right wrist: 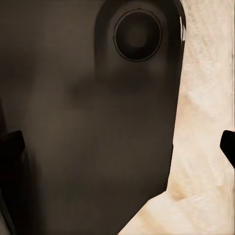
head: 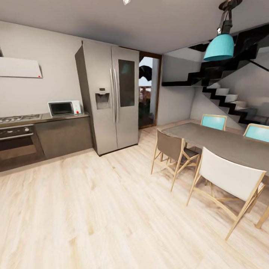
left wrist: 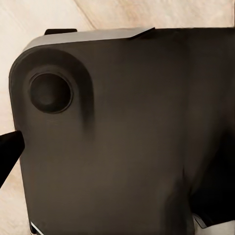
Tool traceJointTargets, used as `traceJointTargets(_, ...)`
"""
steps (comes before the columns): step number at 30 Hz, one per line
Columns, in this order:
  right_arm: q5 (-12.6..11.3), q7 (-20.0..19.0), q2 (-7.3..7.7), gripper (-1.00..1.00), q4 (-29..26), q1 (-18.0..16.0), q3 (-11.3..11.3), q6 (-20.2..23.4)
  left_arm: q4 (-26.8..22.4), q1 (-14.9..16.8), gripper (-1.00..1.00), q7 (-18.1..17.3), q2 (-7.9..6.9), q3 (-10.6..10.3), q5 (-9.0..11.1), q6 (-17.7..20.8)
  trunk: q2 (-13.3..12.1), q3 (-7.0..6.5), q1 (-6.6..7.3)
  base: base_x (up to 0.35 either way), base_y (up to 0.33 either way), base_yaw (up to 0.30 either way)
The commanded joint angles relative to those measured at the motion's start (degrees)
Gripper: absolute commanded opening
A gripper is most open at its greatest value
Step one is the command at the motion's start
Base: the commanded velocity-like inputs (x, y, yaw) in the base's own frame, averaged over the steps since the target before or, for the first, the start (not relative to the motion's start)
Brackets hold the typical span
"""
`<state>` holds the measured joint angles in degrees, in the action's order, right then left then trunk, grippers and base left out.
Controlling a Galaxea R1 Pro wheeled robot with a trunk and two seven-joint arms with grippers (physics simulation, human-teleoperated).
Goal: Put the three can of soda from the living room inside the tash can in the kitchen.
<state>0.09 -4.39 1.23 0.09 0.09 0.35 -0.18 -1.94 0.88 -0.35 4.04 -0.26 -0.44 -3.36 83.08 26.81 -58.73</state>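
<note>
I am in the kitchen, with its pale plank floor (head: pixel 93 209). The three can of soda, the tash can and the living room are out of view. My left gripper (left wrist: pixel 117 152) hangs over a dark rounded part of my own body (left wrist: pixel 122 137); one black fingertip (left wrist: pixel 7 152) sits at the picture's edge and nothing is between the fingers. In the right wrist view, my right gripper (right wrist: pixel 120 144) is open and empty, its fingertips (right wrist: pixel 12 147) far apart over the same dark body and floor.
A steel fridge (head: pixel 112 97) stands ahead, left of a glass door (head: pixel 149 91). Dark cabinets with a worktop (head: pixel 63 117), microwave (head: pixel 61 108), hob and oven (head: pixel 16 144) run along the left wall. A dining table (head: pixel 224 144) with chairs (head: pixel 228 183) is at the right, stairs (head: pixel 231 101) behind it.
</note>
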Motion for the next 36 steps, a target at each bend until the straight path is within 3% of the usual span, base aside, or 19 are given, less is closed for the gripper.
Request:
traceJointTargets(1,0.0,0.0,0.00,1.00,0.0,0.0,0.0,0.0,-0.3,0.0,1.00,0.0,0.00,0.0,0.0,-0.2,0.0,0.00,0.00,0.146,-0.122,0.000)
traceJointTargets(11,0.0,0.2,-0.04,1.00,0.0,0.0,0.0,0.0,-1.3,0.0,1.00,0.0,-0.02,0.0,-0.1,-0.5,0.0,0.00,0.00,0.010,-0.128,0.000)
traceJointTargets(36,-0.2,0.8,-0.15,1.00,0.0,0.0,-0.4,0.0,-1.4,0.0,1.00,0.0,0.00,-0.1,-0.1,-0.5,0.0,0.00,0.00,-0.035,-0.026,0.000)
